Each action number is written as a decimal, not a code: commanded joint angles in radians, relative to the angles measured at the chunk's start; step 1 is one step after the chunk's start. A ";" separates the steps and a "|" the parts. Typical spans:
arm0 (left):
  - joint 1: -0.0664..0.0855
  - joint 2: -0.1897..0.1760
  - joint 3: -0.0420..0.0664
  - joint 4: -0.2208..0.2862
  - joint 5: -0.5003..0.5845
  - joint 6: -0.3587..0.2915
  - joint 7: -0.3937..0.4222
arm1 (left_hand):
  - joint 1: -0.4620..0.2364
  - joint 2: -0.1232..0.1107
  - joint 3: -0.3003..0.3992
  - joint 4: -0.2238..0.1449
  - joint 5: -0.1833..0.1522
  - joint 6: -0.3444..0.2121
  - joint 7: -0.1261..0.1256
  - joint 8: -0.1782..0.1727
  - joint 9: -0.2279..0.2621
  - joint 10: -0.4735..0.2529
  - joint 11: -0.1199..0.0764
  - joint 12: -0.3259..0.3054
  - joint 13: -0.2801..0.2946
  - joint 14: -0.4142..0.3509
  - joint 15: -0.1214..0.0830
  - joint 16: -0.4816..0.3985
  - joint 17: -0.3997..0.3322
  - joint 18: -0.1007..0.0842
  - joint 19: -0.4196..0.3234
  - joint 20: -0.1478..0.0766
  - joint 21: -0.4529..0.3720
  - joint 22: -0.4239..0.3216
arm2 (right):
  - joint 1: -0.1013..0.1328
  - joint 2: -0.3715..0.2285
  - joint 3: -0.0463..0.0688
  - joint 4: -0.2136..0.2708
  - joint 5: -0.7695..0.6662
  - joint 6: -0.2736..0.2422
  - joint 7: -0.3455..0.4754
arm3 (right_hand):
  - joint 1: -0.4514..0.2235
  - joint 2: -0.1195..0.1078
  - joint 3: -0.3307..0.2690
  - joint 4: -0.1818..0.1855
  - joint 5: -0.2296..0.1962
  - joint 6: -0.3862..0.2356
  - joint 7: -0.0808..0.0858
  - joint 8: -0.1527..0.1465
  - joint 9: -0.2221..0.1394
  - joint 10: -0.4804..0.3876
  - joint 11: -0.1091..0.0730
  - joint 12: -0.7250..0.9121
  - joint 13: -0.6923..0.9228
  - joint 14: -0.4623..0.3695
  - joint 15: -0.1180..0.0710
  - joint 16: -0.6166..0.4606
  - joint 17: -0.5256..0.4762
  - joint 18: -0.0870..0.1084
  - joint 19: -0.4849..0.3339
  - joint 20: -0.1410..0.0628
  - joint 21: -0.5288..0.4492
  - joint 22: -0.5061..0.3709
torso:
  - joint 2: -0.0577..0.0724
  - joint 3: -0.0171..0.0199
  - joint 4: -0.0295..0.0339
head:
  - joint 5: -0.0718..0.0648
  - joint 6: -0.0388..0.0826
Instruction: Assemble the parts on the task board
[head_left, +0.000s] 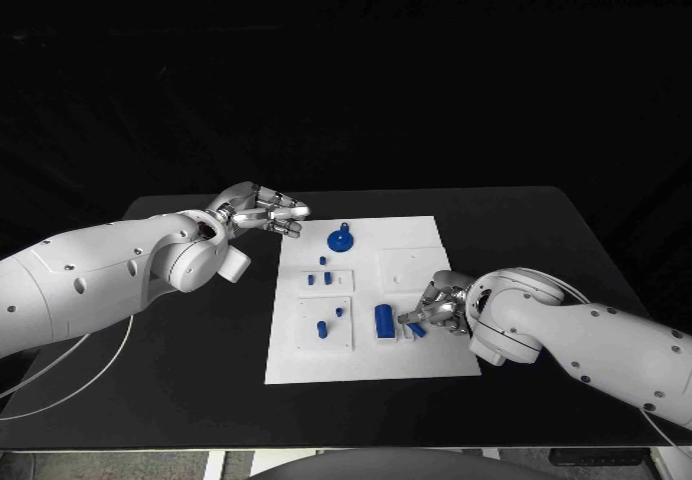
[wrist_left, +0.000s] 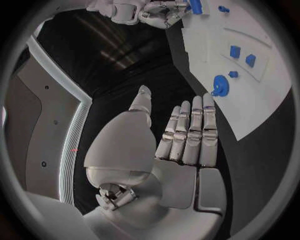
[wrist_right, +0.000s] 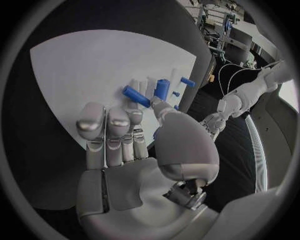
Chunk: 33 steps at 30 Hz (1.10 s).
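- While the white task board (head_left: 418, 365) lay flat and matte on the black table (head_left: 173, 360), the small blue parts stood out on it as glossy plastic.
- A round blue gear (head_left: 340, 240) sat near the board's far edge, toothed rim plain in the left wrist view (wrist_left: 220, 85).
- Short blue pegs (head_left: 329, 277) stood just past the board's middle, toward the gear.
- A stubby blue cylinder (head_left: 384, 319) lay at the board's near right part, beside the right hand.
- The right hand (head_left: 437, 308), silver and jointed, sat over the board's right edge, its fingertips pinching a slim blue rod (wrist_right: 136, 96) above the white surface.
- The left hand (head_left: 264, 214) hovered off the board's far left corner, fingers (wrist_left: 194, 130) straight, close together, holding nothing.
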<state>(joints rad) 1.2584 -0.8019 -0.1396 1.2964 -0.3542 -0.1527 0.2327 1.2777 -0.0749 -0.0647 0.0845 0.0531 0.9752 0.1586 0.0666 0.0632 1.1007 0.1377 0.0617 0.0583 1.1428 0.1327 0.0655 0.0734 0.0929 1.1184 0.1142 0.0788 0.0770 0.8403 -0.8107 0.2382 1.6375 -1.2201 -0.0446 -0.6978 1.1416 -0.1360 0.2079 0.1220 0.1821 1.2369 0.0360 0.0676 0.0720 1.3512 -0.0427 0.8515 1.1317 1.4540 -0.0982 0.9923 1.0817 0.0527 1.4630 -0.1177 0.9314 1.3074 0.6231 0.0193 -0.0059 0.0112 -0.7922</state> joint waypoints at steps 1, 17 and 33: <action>0.000 0.002 0.001 0.001 -0.003 0.015 0.003 | -0.002 0.004 0.000 0.008 0.000 0.006 -0.002 0.005 0.000 0.002 0.001 0.001 0.001 -0.009 -0.001 -0.004 -0.001 -0.002 -0.004 0.003 -0.005 -0.001 | -0.004 0.002 -0.004 0.004 0.000 0.037 0.009 | 0.009 -0.002 -0.005 0.002 0.012 0.004 0.006 -0.004 0.001 0.000 -0.001 0.000 -0.001 0.005 0.001 0.000 0.000 -0.010 0.016 0.000 -0.004 0.122 | 0.000 0.0000 -0.0005 | 0.001 -0.001; 0.000 0.002 0.001 0.000 -0.004 0.015 0.002 | -0.002 0.004 0.000 0.008 0.000 0.006 -0.002 0.005 0.000 0.002 0.001 0.001 0.001 -0.009 -0.001 -0.004 -0.001 -0.002 -0.004 0.003 -0.005 -0.001 | -0.004 -0.001 -0.004 0.008 -0.009 0.039 0.006 | 0.005 0.029 0.085 -0.107 0.022 0.007 0.001 -0.004 0.000 0.000 -0.005 -0.001 -0.001 0.006 -0.001 0.001 0.001 -0.011 0.015 -0.002 -0.002 0.122 | 0.000 -0.0003 -0.0002 | 0.002 -0.002; 0.000 0.003 0.001 0.000 -0.005 0.013 0.001 | -0.003 0.007 -0.001 0.009 0.000 0.007 -0.002 0.006 0.000 0.003 0.001 0.001 0.001 -0.010 -0.001 -0.004 -0.001 -0.002 -0.005 0.003 -0.004 -0.002 | -0.004 0.003 -0.004 0.005 -0.030 0.028 0.023 | -0.037 0.099 0.172 -0.207 -0.047 0.033 -0.008 -0.004 -0.004 0.009 -0.009 0.005 -0.002 0.009 0.003 0.027 0.024 -0.017 0.014 0.002 0.023 0.126 | 0.000 -0.0002 -0.0001 | 0.003 -0.003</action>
<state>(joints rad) 1.2584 -0.8011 -0.1398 1.2950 -0.3570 -0.1497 0.2290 1.2777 -0.0749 -0.0676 0.0875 0.0531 0.9751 0.1586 0.0666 0.0631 1.1007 0.1377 0.0617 0.0583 1.1393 0.1290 0.0655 0.0737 0.0929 1.1185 0.1141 0.0788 0.0771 0.8394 -0.8111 0.2369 1.6417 -1.2391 -0.0362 -0.6914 1.1119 -0.0384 0.3798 -0.0829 0.1314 1.2658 0.0288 0.0673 0.0690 1.3601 -0.0446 0.8516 1.1294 1.4569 -0.0940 1.0157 1.1042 0.0527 1.4630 -0.1176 0.9509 1.3073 0.6231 0.0190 -0.0062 0.0137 -0.7952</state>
